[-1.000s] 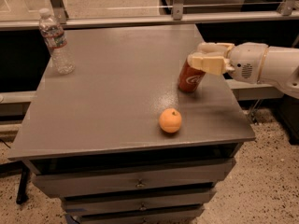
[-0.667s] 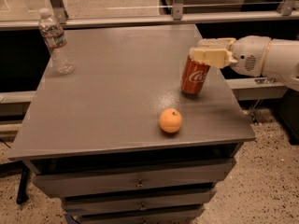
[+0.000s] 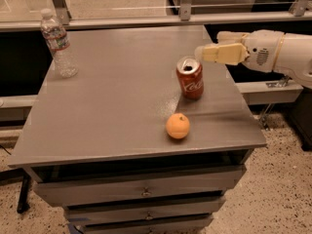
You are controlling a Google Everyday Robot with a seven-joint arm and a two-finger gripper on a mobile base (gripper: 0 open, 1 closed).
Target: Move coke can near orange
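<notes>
The coke can [image 3: 190, 78], red with white script and a silver top, is tipping to the left on the grey table [image 3: 112, 106], right of centre. The orange [image 3: 177, 126] lies on the table just in front of the can and slightly to its left, a small gap between them. My gripper [image 3: 208, 44], with cream fingers [image 3: 222, 53], hovers just right of and slightly above the can's top. It is open and holds nothing. It is apart from the can.
A clear plastic water bottle [image 3: 57, 44] stands at the table's far left corner. The table has drawers [image 3: 146, 191] below its front edge. A railing and glass panel [image 3: 185, 9] run behind the table. The table's right edge is close to the can.
The can was tilted in my gripper's grasp a second ago. Now it is tipping to the left on the table, and the gripper has let go and drawn back slightly to the right.
</notes>
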